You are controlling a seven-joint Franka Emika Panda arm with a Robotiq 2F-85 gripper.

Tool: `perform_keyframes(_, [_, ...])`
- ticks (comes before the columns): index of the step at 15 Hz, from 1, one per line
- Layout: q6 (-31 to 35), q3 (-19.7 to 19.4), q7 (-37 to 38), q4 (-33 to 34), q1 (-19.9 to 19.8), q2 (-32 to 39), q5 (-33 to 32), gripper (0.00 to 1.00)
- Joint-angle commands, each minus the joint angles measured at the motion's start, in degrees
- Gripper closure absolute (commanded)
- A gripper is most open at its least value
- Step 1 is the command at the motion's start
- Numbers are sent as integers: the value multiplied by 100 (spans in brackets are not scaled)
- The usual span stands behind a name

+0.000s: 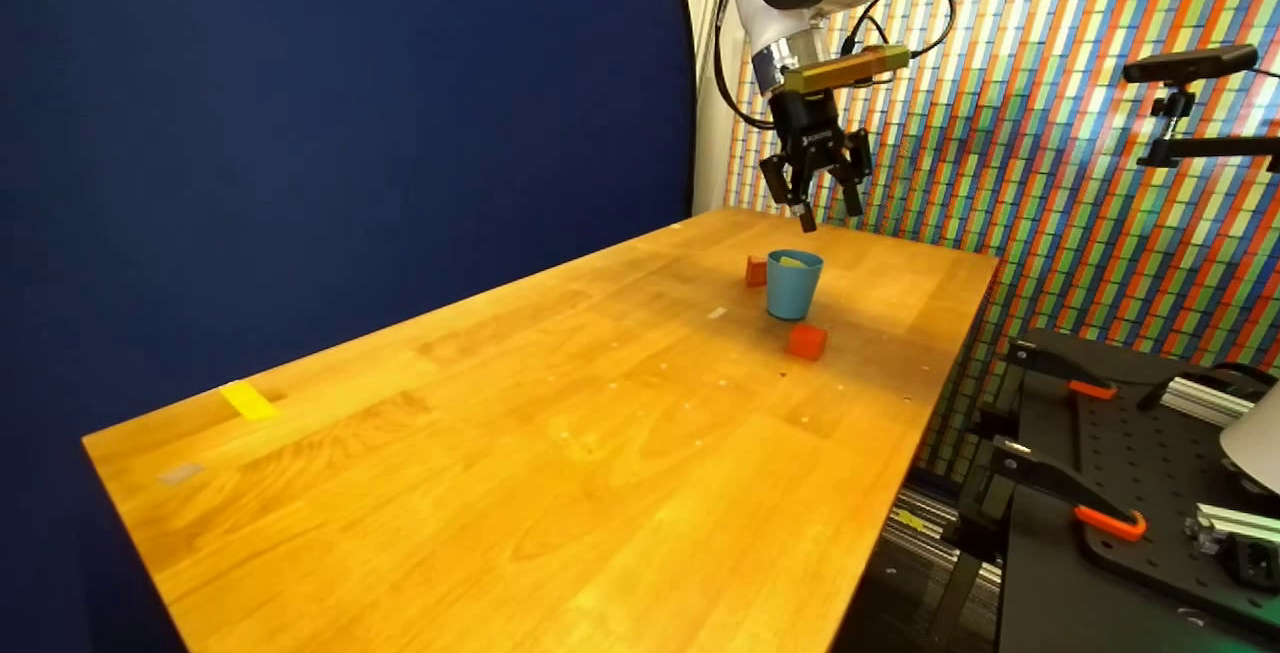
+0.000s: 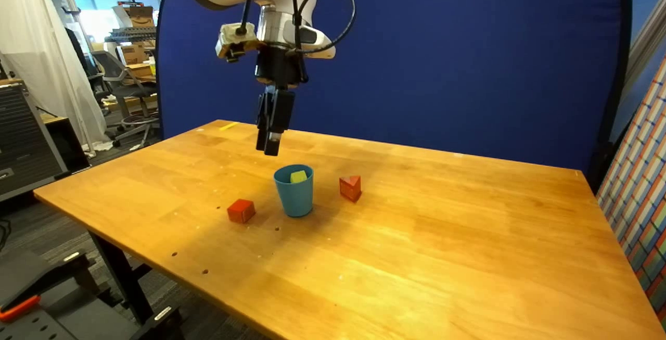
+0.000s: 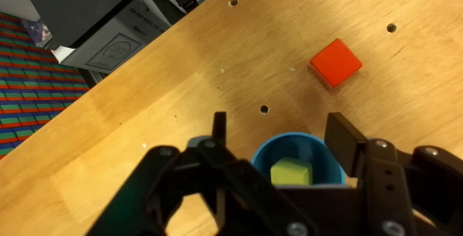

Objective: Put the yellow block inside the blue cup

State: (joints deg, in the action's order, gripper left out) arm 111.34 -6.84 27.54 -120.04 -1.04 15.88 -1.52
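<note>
The light-blue cup (image 1: 792, 293) stands upright on the table in both exterior views (image 2: 296, 200). The yellow block (image 2: 298, 176) is inside the cup, and its top shows just below the rim. It also shows inside the cup in the wrist view (image 3: 290, 174), where my gripper's body hides the lower part of the cup (image 3: 294, 147). My gripper (image 1: 829, 215) is open and empty. Its fingers point down above the cup and are apart from it in both exterior views (image 2: 266, 147). In the wrist view the two fingertips (image 3: 276, 124) are wide apart.
An orange-red block (image 2: 241, 211) lies on the table near one side of the cup, also in the wrist view (image 3: 336, 62). An orange-red triangular block (image 2: 350, 188) stands on its other side. Yellow tape (image 1: 248, 400) is on the table (image 1: 500, 453). A dark cart (image 1: 1090, 493) stands beside the table.
</note>
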Motion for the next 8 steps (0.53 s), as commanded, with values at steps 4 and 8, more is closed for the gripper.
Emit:
perform_keyframes(4, [22,59,-843,15,-83,-99,247,0])
perform_keyframes(8, [22,70,-1057,-1,-116,-184,274,0])
